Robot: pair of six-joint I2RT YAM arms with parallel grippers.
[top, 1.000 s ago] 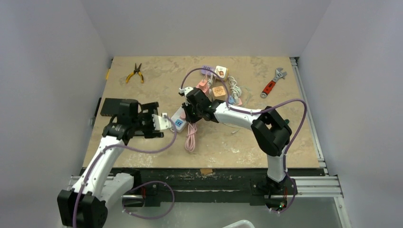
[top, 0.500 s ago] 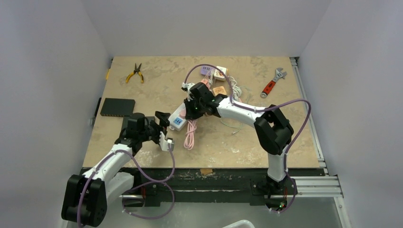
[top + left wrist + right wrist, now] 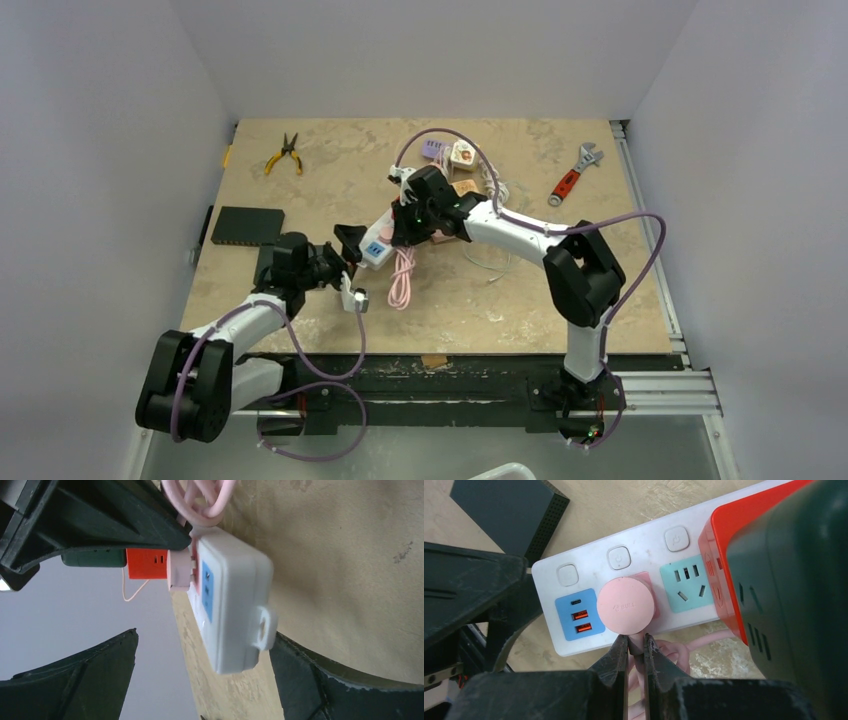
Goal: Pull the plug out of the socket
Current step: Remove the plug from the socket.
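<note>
Overhead and wrist views of a two-armed robot at a tan stone-patterned desk.

A long white plastic power strip hangs above the middle of the desk. A round pink plastic plug sits partly out of its middle socket. The right hand is pinched together on the soft pink cord just where it leaves the plug. The left hand is spread wide, with one finger on each side of the strip's near end. It does not appear to touch the strip.

The plug looks light, rigid and smooth, and is probably held only by pin friction. The strip also looks light and lifts with the plug unless it is braced. The cord is limp, so pulling on it strains the joint. The plug's hard rim looks like the surer hold.

**Count**
- One strip, with three push buttons, one blue USB panel and one free teal socket.
- One pink plug and one looped pink cord.
- One orange-red block adapter at the strip's far end.
- One pair of yellow-handled pliers.
- One red-handled adjustable wrench.
- Two flat black boxes.
- About three small cube adapters clustered at the back.
</note>
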